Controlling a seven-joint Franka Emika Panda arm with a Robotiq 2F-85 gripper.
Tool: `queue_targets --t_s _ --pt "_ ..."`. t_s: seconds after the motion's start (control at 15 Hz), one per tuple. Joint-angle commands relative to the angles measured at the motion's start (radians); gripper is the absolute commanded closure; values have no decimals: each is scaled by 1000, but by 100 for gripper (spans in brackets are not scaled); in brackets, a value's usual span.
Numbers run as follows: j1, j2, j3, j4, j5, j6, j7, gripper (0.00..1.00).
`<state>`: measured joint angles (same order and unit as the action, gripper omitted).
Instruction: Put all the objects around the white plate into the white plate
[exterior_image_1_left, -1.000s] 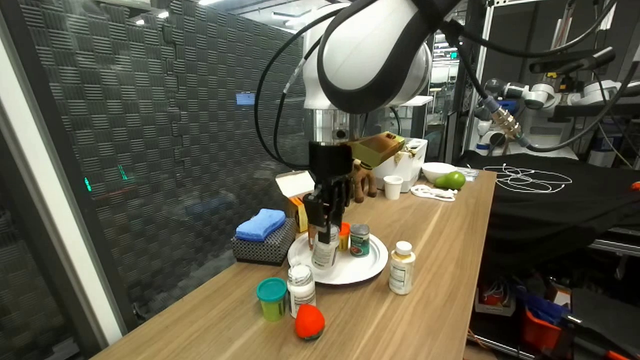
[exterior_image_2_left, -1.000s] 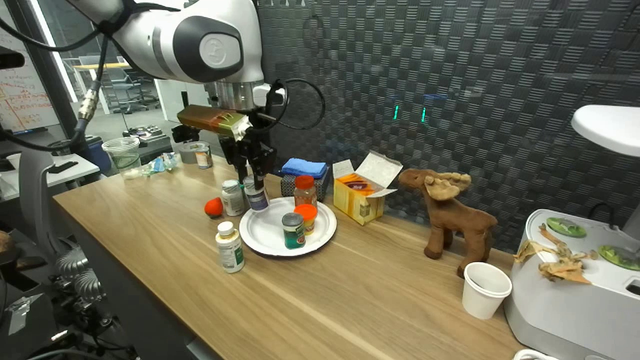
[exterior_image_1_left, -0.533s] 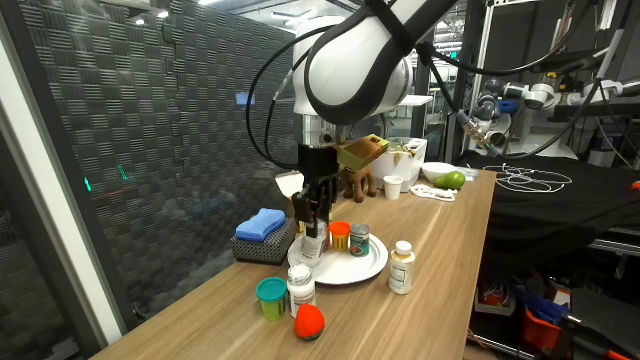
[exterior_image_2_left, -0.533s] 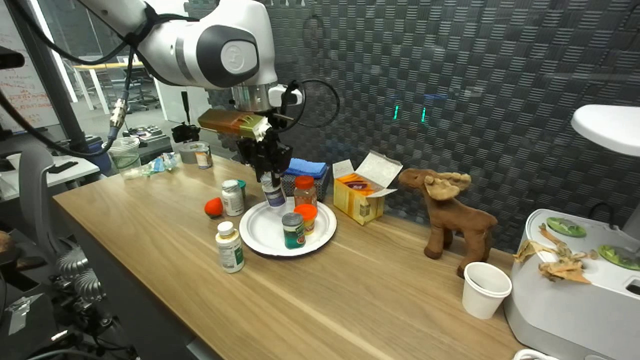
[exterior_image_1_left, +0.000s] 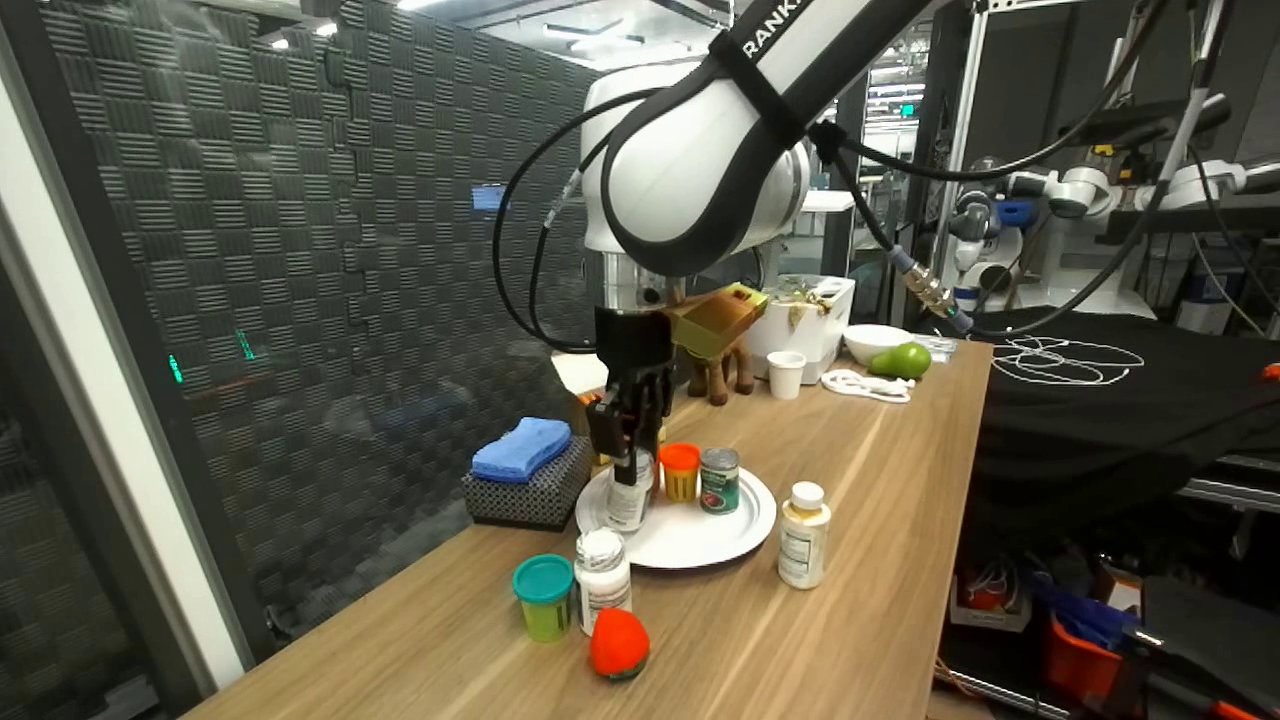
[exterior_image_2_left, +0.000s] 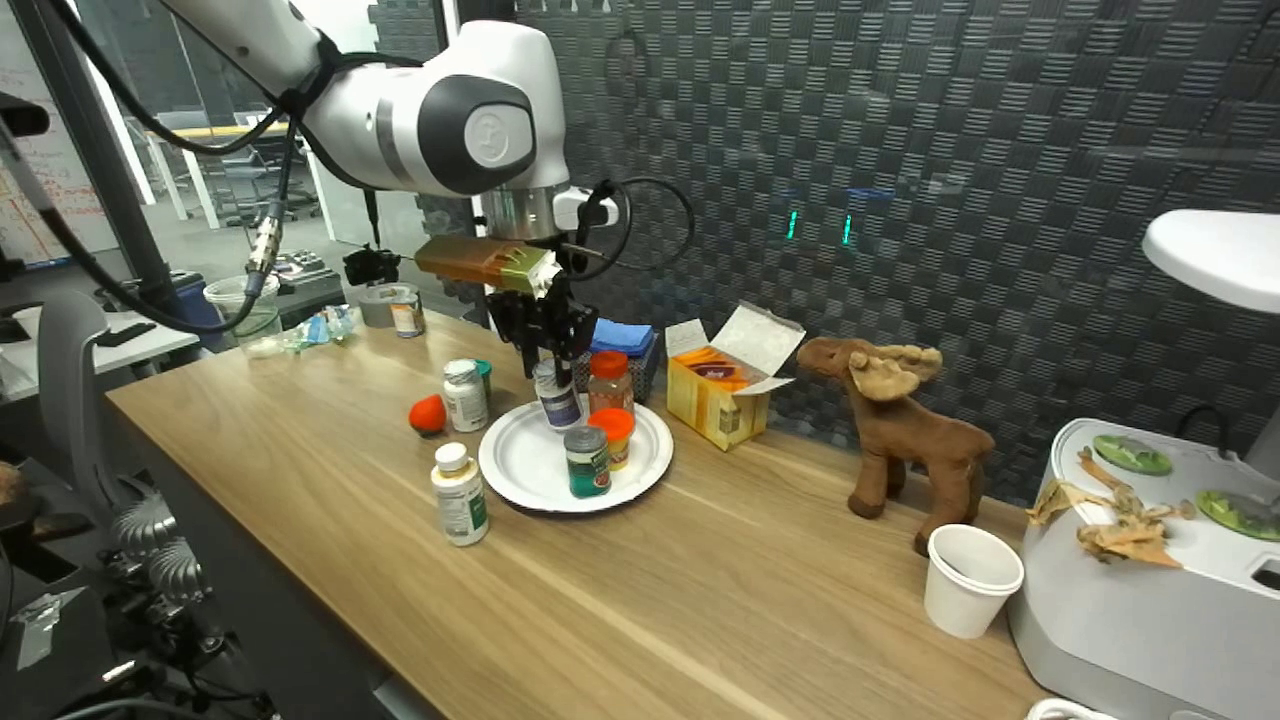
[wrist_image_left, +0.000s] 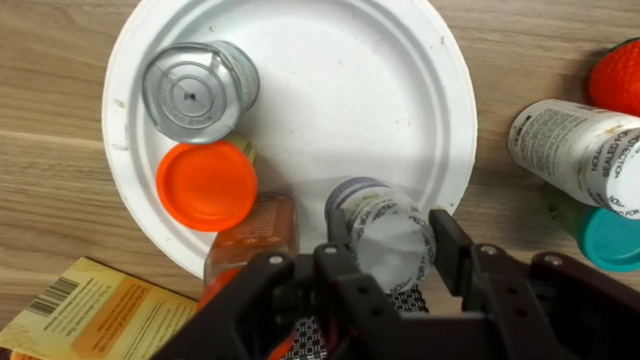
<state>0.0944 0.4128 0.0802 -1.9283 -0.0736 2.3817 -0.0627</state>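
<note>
My hand (wrist_image_left: 387, 227) grips the purple-banded bottle (exterior_image_2_left: 561, 406) near its top end, fingers (wrist_image_left: 455, 252) on either side, per the wrist view. The bottle is over the plate (wrist_image_left: 340, 100), inside the rim and just beside the red-lidded jar (exterior_image_2_left: 612, 385), with bare plate showing between them. It leans slightly in both exterior views; whether its base bears on the plate I cannot confirm.

I judge the step in hand to be the set-down. Recommended method: bring the bottle upright, lower straight until the base sits flat, and only then release. Letting go while it leans risks a topple against the jar or over the rim. The finger on the jar side needs watching; I advise parting the fingers only enough to free the top, then rising vertically.

Also on the plate: the orange-lidded tub (exterior_image_1_left: 680, 473) and the tin (exterior_image_1_left: 720, 482). Outstanding on the surface (exterior_image_1_left: 800, 660): the white-capped bottle (exterior_image_1_left: 804, 540), the white sealed bottle (exterior_image_1_left: 603, 582), the teal-lidded tub (exterior_image_1_left: 545, 598) and the red round piece (exterior_image_1_left: 619, 643). Placement close to the jar is preferred, since it leaves the plate's wide bare part for these four
</note>
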Motion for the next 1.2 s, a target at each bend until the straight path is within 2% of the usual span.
queue_targets --t_s 0.0,0.07,0.13,0.2,0.33,0.53,0.87,1.13 --pt "-5 20 2 41 2 -22 -26 81" --pt "-7 23 3 43 4 -23 -30 80" --pt "-8 23 3 45 5 -26 -33 71" --pt "-10 23 4 49 6 -33 -38 31" --pt "-10 18 2 46 3 -30 -39 23" --pt "-11 -6 1 35 3 -28 -37 1" --pt "-13 -105 1 -35 12 -44 -20 0" --pt "-33 -275 17 -188 100 -85 -31 0"
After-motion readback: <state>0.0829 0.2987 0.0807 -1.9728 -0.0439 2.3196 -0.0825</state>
